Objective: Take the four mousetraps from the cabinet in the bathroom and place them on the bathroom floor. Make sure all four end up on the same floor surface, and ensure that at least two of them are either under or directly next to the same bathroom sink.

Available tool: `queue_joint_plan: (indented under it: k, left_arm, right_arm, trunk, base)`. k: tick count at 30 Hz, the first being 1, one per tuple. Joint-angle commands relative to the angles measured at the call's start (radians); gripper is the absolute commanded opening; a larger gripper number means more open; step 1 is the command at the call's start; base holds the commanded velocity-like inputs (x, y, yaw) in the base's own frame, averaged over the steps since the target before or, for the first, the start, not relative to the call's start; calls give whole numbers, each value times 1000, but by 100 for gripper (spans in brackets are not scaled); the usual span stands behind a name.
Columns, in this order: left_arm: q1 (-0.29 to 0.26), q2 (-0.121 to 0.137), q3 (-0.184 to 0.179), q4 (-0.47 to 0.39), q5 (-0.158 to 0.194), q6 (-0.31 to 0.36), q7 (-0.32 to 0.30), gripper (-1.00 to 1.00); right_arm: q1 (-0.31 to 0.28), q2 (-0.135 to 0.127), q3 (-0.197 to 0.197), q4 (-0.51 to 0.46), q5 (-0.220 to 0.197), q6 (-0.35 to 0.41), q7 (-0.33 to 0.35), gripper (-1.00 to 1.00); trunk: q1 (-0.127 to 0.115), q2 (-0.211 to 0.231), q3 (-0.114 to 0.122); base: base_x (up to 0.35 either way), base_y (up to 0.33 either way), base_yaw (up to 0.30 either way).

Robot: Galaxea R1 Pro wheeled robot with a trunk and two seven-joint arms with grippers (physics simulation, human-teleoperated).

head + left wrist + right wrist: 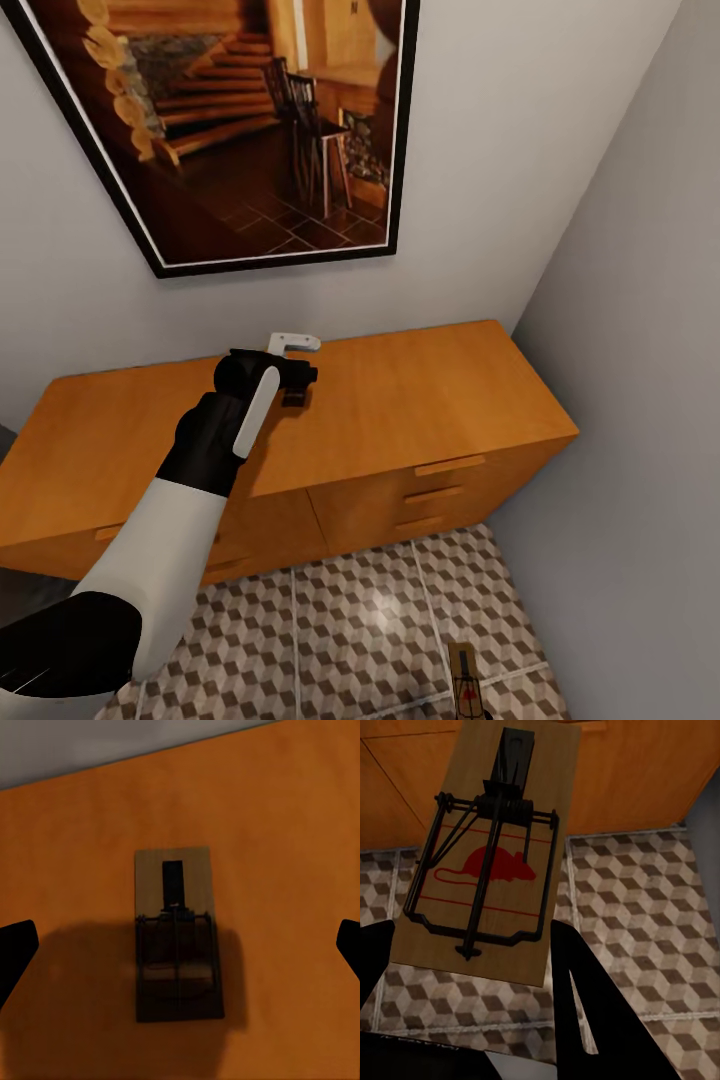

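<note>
Your left pincer (296, 385) hangs over the cabinet (400, 400) top, near its back edge. The head view hides what lies under it; the left wrist view shows a trap (178, 934) flat on that surface, directly below the pincer and centred between its two dark fingertips (15, 952), which stand wide apart and clear of the board, so this pincer is open.

Your right pincer (472, 967) grips a second trap (491, 847) by its near end, fingers closed on either side. The right wrist view shows its red mouse print and black wire, with the floor (645, 915) and cabinet front beyond. In the head view this held trap (467, 680) shows at the bottom edge, above the floor (350, 620).
</note>
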Motion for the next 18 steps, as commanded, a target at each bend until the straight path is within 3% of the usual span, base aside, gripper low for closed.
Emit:
queue_joint_plan:
  k: [1,18]
  left_arm:
    - [-1,0,-1,0,10,3,10,100]
    - [-1,0,-1,16,10,3,10,100]
  right_arm:
    - [-1,0,6,0,-12,-3,10,-100]
    - [-1,0,6,0,-12,-3,10,-100]
  trunk:
    - [0,-2,-2]
    - [0,-2,-26]
  base:
    - [0,0,0]
    - [0,0,0]
